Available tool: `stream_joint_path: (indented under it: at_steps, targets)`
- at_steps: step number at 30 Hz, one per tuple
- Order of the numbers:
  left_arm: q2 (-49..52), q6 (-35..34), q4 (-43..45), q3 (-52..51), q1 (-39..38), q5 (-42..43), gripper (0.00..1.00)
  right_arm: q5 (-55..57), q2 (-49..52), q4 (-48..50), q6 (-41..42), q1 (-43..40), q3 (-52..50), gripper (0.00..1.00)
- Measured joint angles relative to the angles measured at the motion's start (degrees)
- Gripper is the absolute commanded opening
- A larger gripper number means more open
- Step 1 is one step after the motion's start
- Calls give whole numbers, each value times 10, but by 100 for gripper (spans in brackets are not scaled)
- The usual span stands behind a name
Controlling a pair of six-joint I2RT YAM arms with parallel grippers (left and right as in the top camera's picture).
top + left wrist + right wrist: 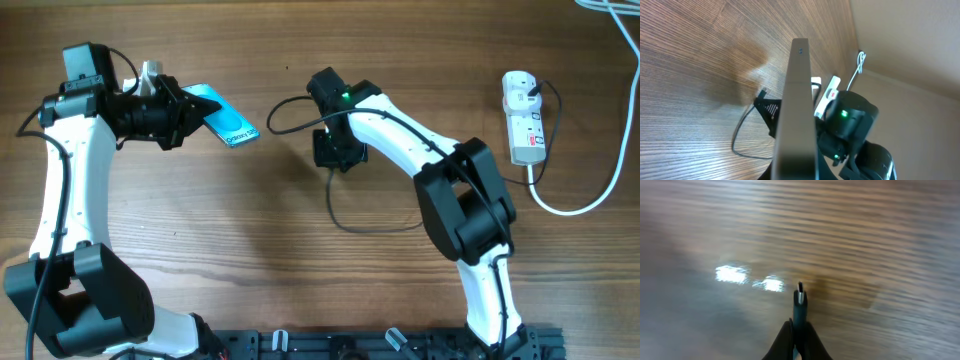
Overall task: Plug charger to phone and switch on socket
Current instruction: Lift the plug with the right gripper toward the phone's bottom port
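Observation:
My left gripper is shut on the phone, teal-blue screen with a white label strip, and holds it tilted above the table at the upper left. In the left wrist view the phone shows edge-on. My right gripper is shut on the charger's plug end; in the right wrist view the dark plug with its silvery tip sticks out past the shut fingers. The thin black charger cable loops over the table. The white socket lies at the right, with red switch marks.
A thicker white lead curves from the socket off the upper right edge. The arm bases stand along the front edge. The wooden table lies bare between the arms but for the black cable.

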Motion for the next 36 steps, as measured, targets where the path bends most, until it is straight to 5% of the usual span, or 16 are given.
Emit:
stream_joint_path:
  at_steps: [8,18,28,36]
  targets:
    - [0,66,-5,0,0,49,4,-265,-219,-12,-137,-73,-3,4]
    - [0,204,-5,0,-11,199,4,-454,-252,-81,-265,-93,-33,5]
    - [0,272,-4,0,-47,289,4,-574,-448,228,-165,-100,-313,4]
    - [0,298,0,0,-92,336,4,-613,-449,255,-106,-64,-329,4]
